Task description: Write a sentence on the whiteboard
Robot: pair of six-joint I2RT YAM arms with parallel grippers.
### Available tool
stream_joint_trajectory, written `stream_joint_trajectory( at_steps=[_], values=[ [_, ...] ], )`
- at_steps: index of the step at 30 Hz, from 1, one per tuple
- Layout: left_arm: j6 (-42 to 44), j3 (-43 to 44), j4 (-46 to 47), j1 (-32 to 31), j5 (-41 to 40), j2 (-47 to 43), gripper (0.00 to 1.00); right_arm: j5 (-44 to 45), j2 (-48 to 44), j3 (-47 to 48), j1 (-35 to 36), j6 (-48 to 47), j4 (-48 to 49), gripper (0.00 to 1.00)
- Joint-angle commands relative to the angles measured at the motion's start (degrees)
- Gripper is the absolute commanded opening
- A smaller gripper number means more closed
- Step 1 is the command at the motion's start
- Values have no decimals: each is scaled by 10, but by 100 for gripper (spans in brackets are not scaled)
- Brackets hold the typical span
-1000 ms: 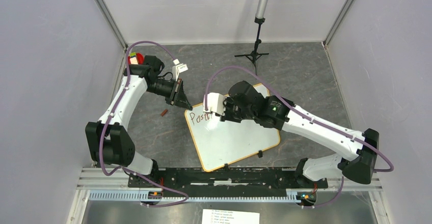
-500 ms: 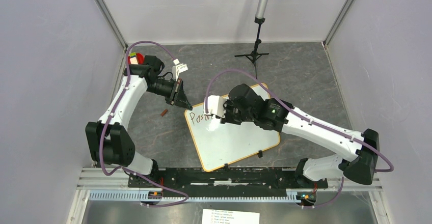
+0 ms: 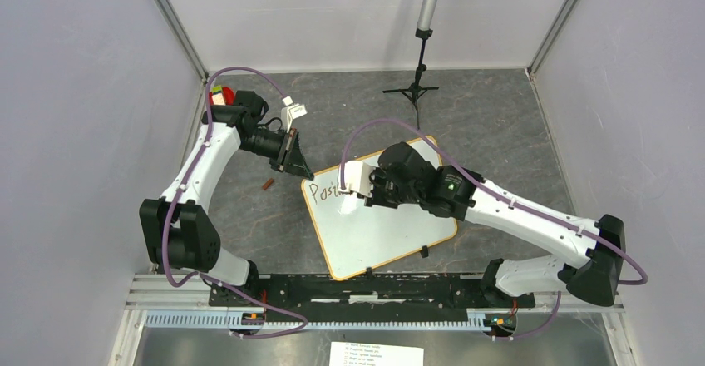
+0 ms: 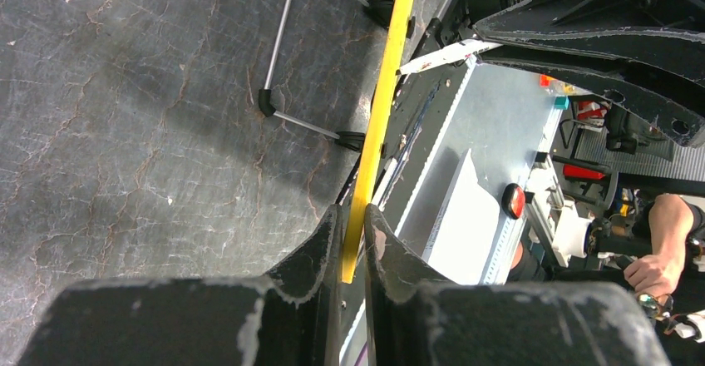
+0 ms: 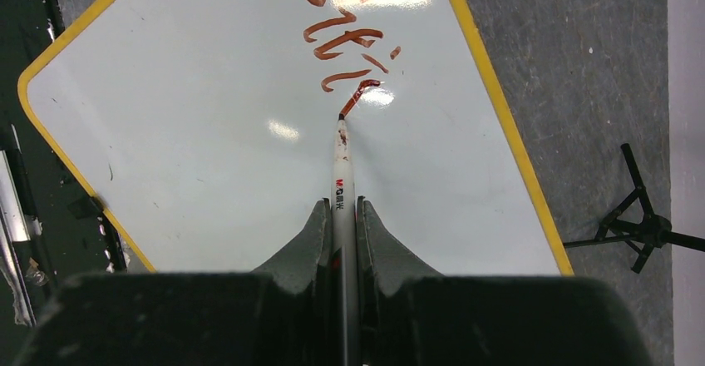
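A marker (image 5: pixel 342 162) is pinched by the right end effector (image 5: pixel 342 216), its tip on the whiteboard (image 5: pixel 199 150) just ahead, at the sentence (image 5: pixel 341 37). Its rim is clamped by the left end effector (image 4: pixel 352 225).

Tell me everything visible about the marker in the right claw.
The marker is a slim white barrel with small red print and reddish ink smears near its dark tip. The right claw is shut on the barrel. Its tip touches the whiteboard at the end of a brownish-red stroke.
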Motion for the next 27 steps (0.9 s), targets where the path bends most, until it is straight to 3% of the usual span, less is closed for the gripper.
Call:
stream_joint_trajectory(
  at_steps=[1, 27],
  values=[
    [-12, 5, -4, -1, 22, -10, 2, 23, 10, 25, -5, 6, 1, 0],
    [-10, 4, -3, -1, 25, -10, 3, -18, -6, 49, -28, -3, -11, 0]
  ],
)
